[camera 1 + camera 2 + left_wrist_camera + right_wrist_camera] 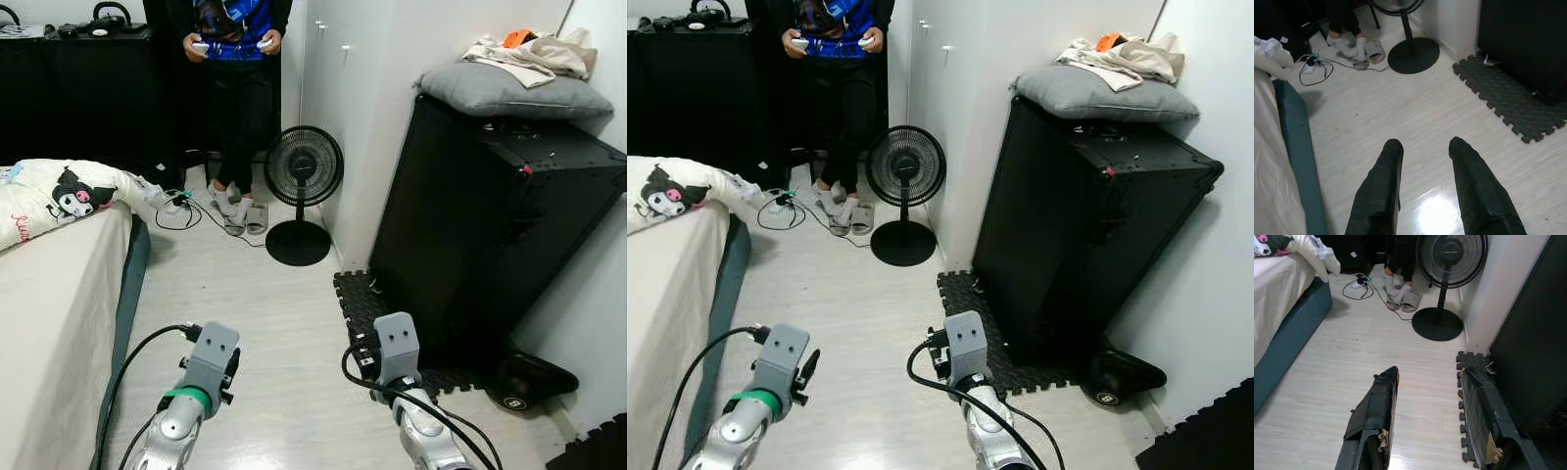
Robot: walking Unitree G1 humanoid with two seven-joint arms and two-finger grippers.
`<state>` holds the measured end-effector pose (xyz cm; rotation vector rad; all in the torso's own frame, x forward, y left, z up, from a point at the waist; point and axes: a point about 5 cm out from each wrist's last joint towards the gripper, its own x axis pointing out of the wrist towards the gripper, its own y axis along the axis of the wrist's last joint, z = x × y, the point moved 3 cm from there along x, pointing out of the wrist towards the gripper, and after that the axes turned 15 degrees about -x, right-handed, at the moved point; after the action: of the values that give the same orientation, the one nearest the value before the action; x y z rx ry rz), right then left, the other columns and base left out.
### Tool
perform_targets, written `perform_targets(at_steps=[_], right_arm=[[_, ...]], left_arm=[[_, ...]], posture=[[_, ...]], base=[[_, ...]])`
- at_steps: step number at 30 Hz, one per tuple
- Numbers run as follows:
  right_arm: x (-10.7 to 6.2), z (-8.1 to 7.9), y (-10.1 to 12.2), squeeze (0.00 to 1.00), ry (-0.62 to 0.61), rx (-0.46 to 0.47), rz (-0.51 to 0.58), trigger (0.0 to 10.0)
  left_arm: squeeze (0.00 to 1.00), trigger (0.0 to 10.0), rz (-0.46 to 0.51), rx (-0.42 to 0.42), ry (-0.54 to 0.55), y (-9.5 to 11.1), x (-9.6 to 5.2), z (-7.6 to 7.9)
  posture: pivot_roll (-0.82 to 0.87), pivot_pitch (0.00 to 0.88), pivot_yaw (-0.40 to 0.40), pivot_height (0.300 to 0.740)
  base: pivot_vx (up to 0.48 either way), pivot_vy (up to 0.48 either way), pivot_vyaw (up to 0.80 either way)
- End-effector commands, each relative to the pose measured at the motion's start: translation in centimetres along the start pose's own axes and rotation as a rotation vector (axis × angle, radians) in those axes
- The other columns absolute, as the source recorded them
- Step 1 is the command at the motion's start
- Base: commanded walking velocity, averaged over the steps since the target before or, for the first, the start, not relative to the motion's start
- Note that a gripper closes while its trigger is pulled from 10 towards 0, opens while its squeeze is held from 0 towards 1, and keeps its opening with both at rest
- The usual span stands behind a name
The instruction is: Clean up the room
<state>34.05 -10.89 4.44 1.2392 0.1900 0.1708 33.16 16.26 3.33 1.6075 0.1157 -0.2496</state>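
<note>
Both arms are raised low in front of me over the pale wood floor. My left gripper is open with nothing between its black fingers; its wrist shows near the bed's side. My right gripper is open and empty too, its wrist above the edge of the black foam mat. A grey pillow with crumpled clothes on it lies on top of a large black case. A pair of grey slippers lies by the fan.
A black standing fan stands by the white wall. A bed with a cartoon blanket runs along the left. A person holding controllers stands at the back, with cables on the floor near their feet. A black round object lies beside the case.
</note>
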Motion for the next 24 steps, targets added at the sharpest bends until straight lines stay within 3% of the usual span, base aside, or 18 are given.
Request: perform_targets(at_steps=[1,24], right_arm=[[-0.35,0.12,-0.35,0.00,-0.007,0.003,-0.003,10.0],[-0.70,0.60,-0.97,0.00,-0.016,-0.001,-0.023,10.0]], left_arm=[[0.00,10.0,-0.021,0.009,-0.004,-0.69,-0.16,0.20],[0.00,10.0,-0.018,0.010,-0.007,-0.73,-0.08,0.37]], posture=[[-0.06,0.000,0.036,0.740],[-0.06,0.000,0.041,0.740]], base=[[0.465,0.000,0.00],[0.459,0.000,0.00]])
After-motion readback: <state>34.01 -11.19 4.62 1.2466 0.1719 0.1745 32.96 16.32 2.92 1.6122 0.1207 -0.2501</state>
